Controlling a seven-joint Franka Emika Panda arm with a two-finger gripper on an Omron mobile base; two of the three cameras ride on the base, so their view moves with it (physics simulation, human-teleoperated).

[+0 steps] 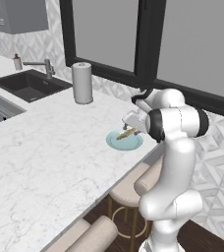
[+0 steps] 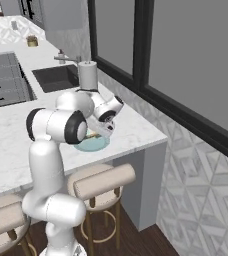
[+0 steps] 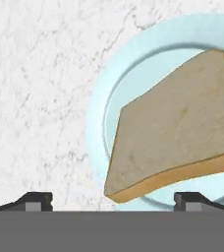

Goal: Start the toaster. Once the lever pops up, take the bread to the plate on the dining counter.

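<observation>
the bread point(image 3: 175, 140) is tilted above the plate point(image 3: 97, 123) just ahead of the jaws, which stand wide and empty above the worktop point(image 1: 45, 162).

In the hand view the plate point(image 3: 97, 113) runs off the right edge, and the bread point(image 3: 178, 142) above it is cut by that same edge. In the right base view the arm's white body hides part of the plate point(image 2: 93, 145), and the bread there is too small to make out. Beside the plate, the dining counter point(image 1: 40, 162) is cut by the left base view's lower left edge.
</observation>
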